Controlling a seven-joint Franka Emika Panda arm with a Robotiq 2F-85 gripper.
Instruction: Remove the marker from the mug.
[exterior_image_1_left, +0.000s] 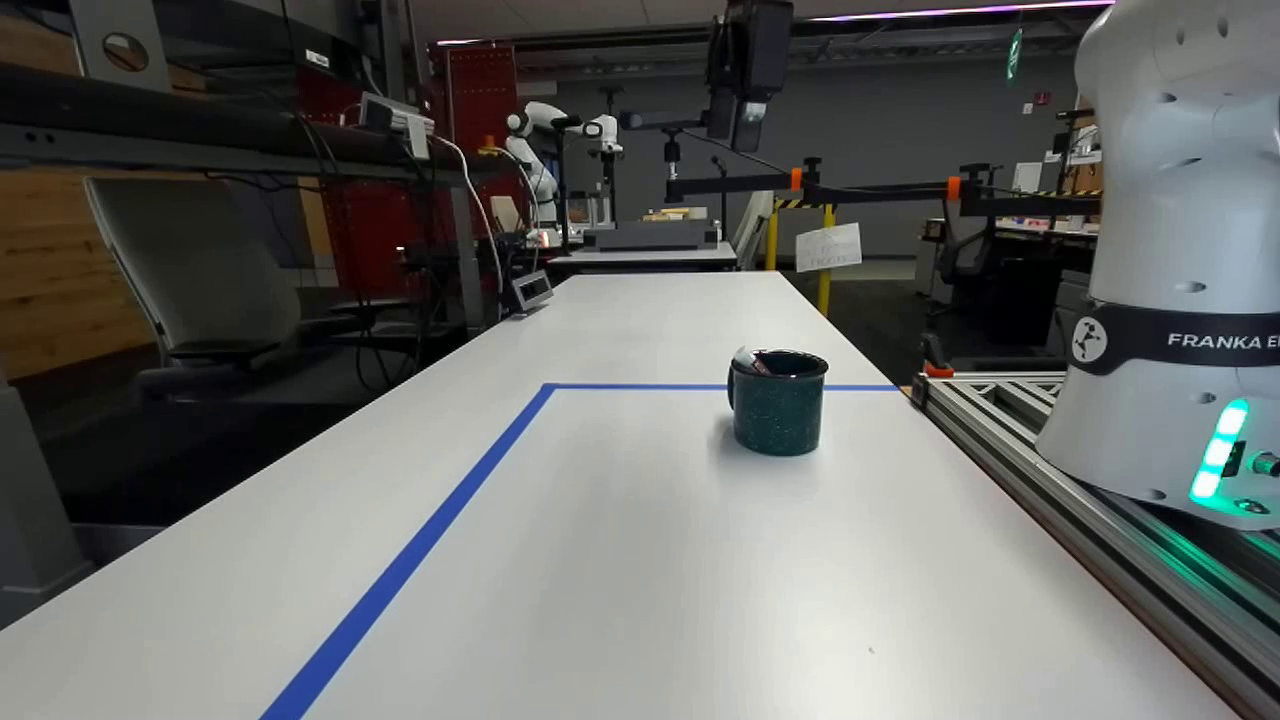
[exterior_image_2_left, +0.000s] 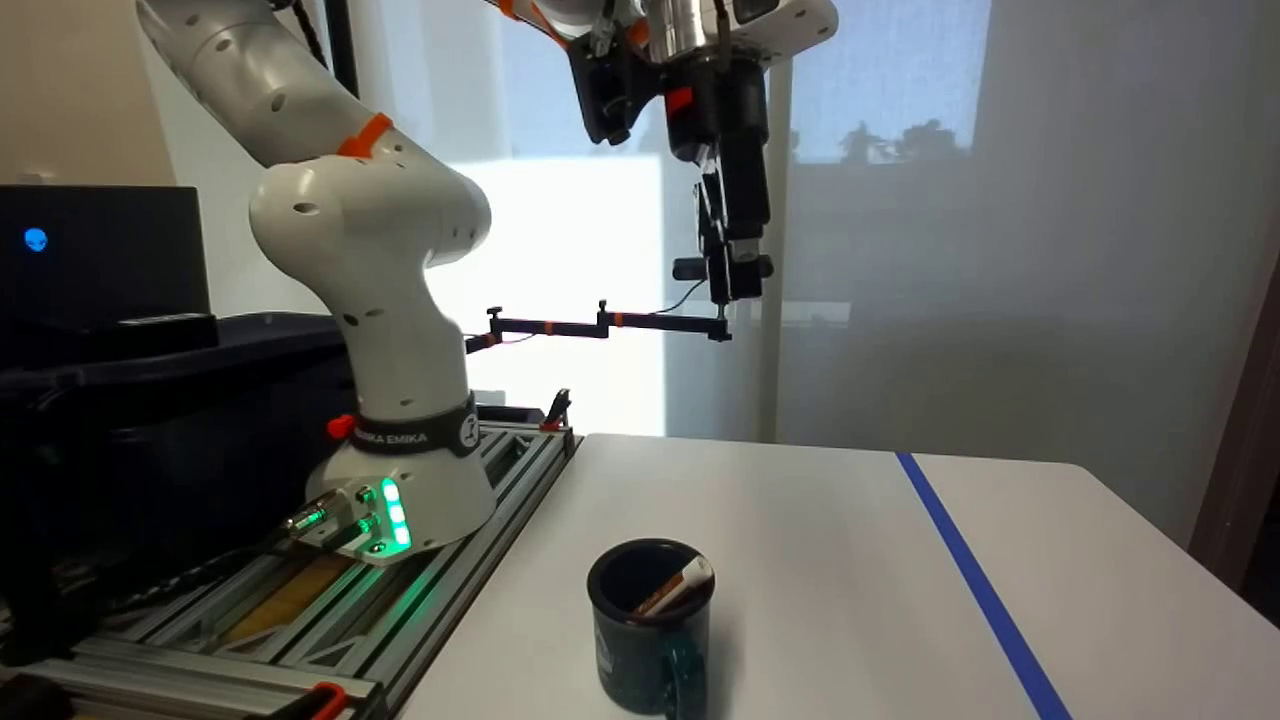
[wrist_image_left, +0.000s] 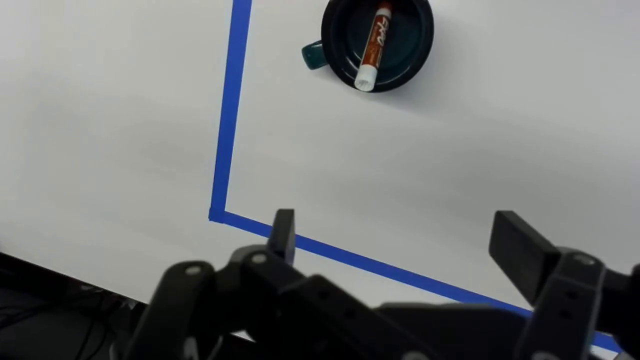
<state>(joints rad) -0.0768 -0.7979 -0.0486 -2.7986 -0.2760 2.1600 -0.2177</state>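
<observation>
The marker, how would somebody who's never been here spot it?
Find the white table, then the dark green mug on it. Look inside: the marker leans there, its white end poking up at the rim. Its reddish-brown body with white EXPO letters stands out from the mug's dark inside.

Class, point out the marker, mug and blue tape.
The marker (wrist_image_left: 375, 45), wrist view: its printed barrel.
The mug (exterior_image_1_left: 778, 415), in an exterior view: its outer wall.
The blue tape (wrist_image_left: 230, 107), wrist view: the strip nearer the mug.
</observation>
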